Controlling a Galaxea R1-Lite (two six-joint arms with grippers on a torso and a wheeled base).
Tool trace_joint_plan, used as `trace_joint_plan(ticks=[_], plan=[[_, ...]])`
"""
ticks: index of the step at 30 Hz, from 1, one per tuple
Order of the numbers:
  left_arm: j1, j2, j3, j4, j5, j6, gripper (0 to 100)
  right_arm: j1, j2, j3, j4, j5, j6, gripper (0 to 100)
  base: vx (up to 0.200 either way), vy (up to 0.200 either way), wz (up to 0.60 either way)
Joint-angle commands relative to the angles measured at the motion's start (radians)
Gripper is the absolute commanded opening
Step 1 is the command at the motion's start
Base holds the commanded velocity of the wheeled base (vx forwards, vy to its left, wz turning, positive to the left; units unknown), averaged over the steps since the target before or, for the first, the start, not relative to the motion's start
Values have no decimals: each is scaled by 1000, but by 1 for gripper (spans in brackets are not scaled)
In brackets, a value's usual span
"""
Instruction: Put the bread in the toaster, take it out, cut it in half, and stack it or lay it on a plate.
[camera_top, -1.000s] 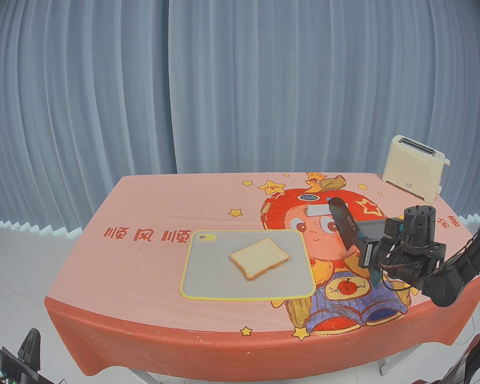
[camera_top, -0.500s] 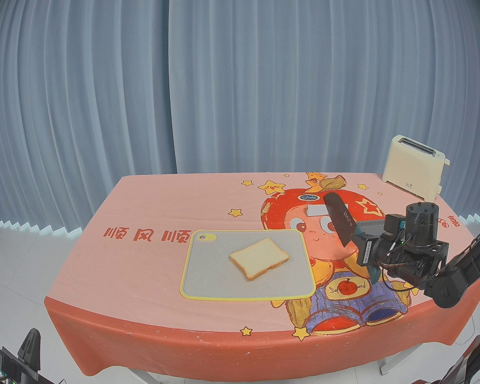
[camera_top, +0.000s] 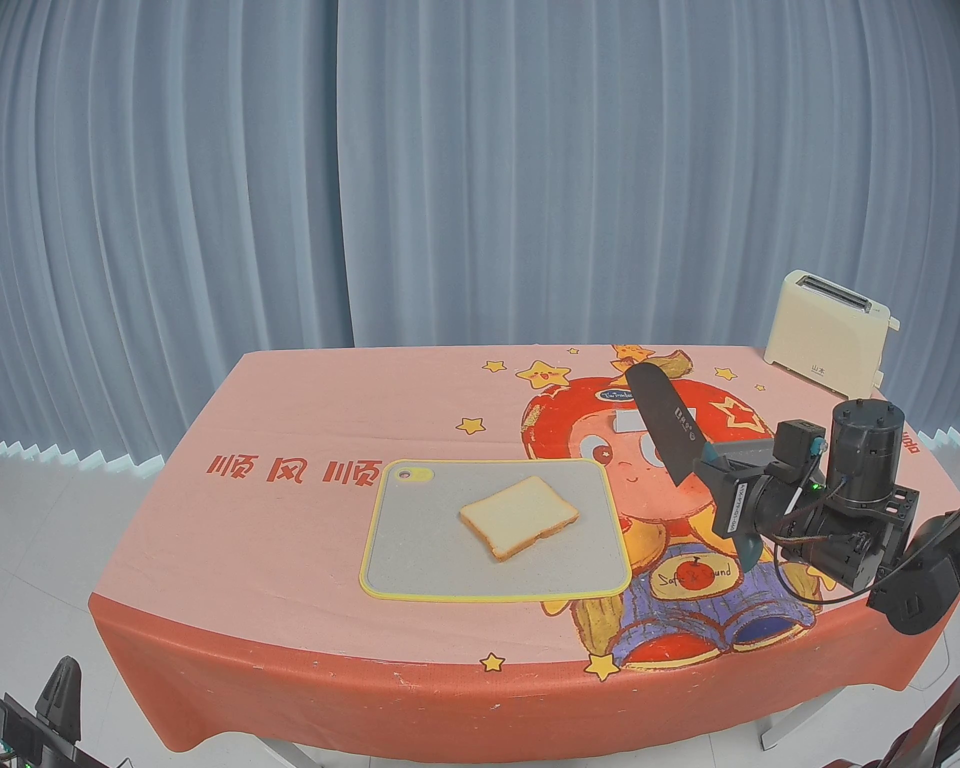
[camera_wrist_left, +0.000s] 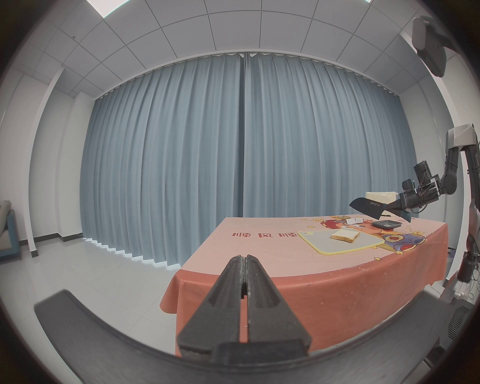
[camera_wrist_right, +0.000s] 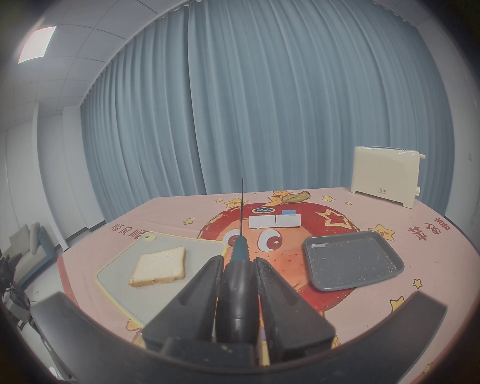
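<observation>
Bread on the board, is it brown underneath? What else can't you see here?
Bread: underside hidden in every view, lying flat on the cutting board.
Toaster: inside of the slot hidden by its own walls.
Tray: head view, mostly behind the right claw and knife.
Knife blade: right wrist view, edge-on, a thin line.

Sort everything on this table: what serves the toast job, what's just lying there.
For the job: bread, cutting board, knife in the right gripper, toaster, grey tray (likely the plate).
Just lying about: small white and blue cards on the tablecloth.
</observation>
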Motion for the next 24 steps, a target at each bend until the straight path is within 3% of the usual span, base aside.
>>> trace_joint_plan(ticks=[1, 9, 13, 24], plan=[[0, -4, 18, -1, 0, -1, 0, 25, -25, 9, -6, -2, -4, 0, 0, 0, 0], [0, -4, 18, -1, 0, -1, 0, 49, -63, 11, -3, -2, -10, 0, 0, 0, 0], [0, -4, 18, -1, 0, -1, 0, 55, -88, 31, -3, -1, -68, 0, 0, 0, 0], [0, -4, 18, -1, 0, -1, 0, 94, -71, -18, 13, 12, -139, 0, 0, 0, 0]])
